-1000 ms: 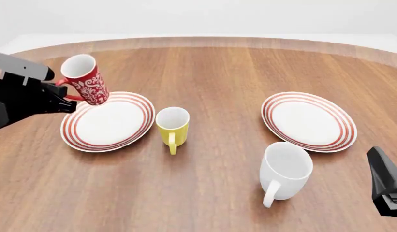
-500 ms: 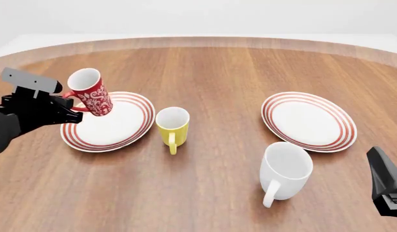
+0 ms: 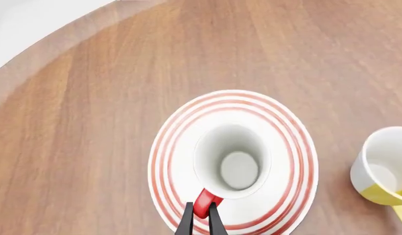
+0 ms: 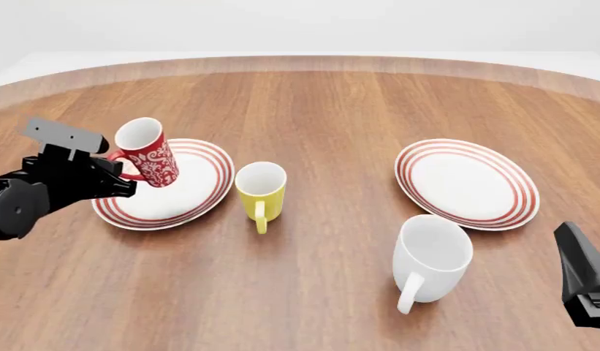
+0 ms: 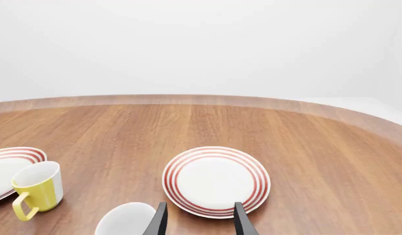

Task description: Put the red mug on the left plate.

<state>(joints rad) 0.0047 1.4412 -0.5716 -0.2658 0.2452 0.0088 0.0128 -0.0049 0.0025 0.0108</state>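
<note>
**Spotter:** Start at the near edge. What do you see?

**Me:** Nearest, on the right, my right gripper point(image 5: 199, 219) hangs idle with its fingers spread wide and nothing between them. Just beyond it stands the white mug point(image 4: 431, 259), handle toward me.

**Spotter:** And your left?

**Me:** My left gripper point(image 3: 202, 219) is pinched narrow on the red loop handle of the red mug point(image 4: 150, 152). The mug sits right at my fingertips, its body just to the right of them and a little farther off. It hangs over the left plate point(image 4: 204, 197), well inside the red rings, as the wrist view shows: I look straight down its white bore onto the plate.

**Spotter:** Axis?

**Me:** Nearly upright, mouth up, tipped slightly with the rim leaning left toward my gripper. Whether the base touches the plate yet, I cannot tell from here. I judge the move left is straight down, squaring it up as it goes, then letting go of the handle. The left arm is the one for it; the right is well apart.

**Spotter:** Middle of the table?

**Me:** The yellow mug point(image 4: 259, 189), just beside the left plate's right edge. Farther right lies the right plate point(image 4: 509, 208).

**Spotter:** Count.

**Me:** Three mugs: red, yellow, white. Two plates. Two grippers.
</note>
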